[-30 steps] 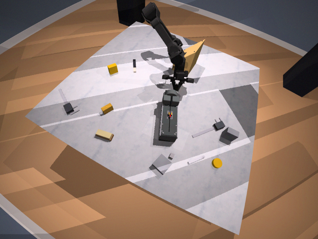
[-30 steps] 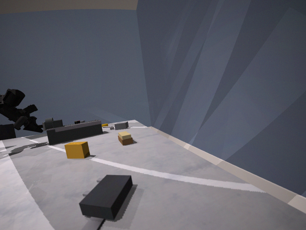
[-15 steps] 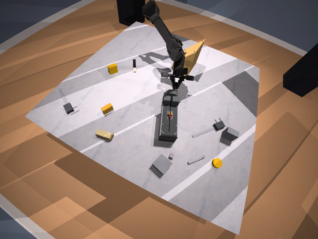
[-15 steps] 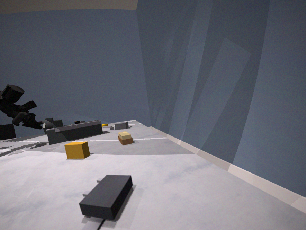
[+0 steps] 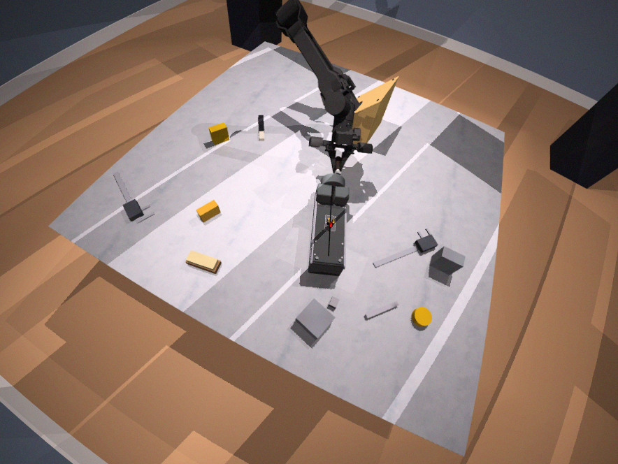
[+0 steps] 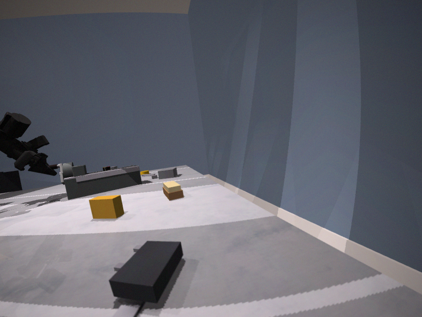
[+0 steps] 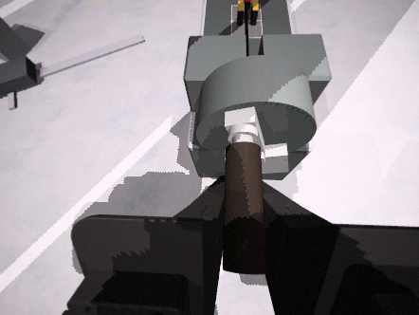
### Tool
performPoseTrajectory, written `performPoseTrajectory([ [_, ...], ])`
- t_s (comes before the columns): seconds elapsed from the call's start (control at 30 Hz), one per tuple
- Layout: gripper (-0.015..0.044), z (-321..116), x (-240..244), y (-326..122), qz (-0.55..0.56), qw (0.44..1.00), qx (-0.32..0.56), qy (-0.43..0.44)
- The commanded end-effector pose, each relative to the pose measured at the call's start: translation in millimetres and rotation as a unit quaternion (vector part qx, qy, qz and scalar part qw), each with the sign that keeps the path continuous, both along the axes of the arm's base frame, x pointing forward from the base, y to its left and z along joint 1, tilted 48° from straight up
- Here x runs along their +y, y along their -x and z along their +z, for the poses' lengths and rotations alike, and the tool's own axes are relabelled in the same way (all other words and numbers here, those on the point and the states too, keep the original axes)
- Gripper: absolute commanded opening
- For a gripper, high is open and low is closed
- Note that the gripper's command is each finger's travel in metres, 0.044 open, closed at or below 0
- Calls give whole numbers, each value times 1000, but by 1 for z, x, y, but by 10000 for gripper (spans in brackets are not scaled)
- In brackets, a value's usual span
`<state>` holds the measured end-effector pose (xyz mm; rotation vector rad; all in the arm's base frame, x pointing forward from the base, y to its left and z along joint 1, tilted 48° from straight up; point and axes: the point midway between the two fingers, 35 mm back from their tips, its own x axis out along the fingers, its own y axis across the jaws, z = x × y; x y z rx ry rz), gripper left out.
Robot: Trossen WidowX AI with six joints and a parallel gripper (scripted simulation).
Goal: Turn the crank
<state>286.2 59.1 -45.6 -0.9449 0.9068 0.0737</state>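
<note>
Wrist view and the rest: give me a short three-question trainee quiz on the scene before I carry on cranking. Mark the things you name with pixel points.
1. True or false: the black parallel-jaw gripper (image 5: 338, 167) (image 6: 54, 170) (image 7: 237, 183) is shut on the dark brown cylindrical crank handle (image 7: 243, 204).
2. Which colour is the flat round disc (image 5: 421, 316) (image 6: 144, 172) on the mat (image 5: 249, 309) (image 6: 238, 218): A red, B yellow, C green?
3. Fill in: in the top view, the slide's pointer (image 5: 331, 224) is coloured ____.

Key: 1 true; 2 B; 3 red.
</note>
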Motion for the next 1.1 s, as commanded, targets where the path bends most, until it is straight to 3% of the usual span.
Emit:
performPoseTrajectory([
  [0.0, 0, 8, -3, -3, -2, 1000, -7, 3],
  [1.07, 0, 17, -28, -15, -2, 1000, -7, 4],
])
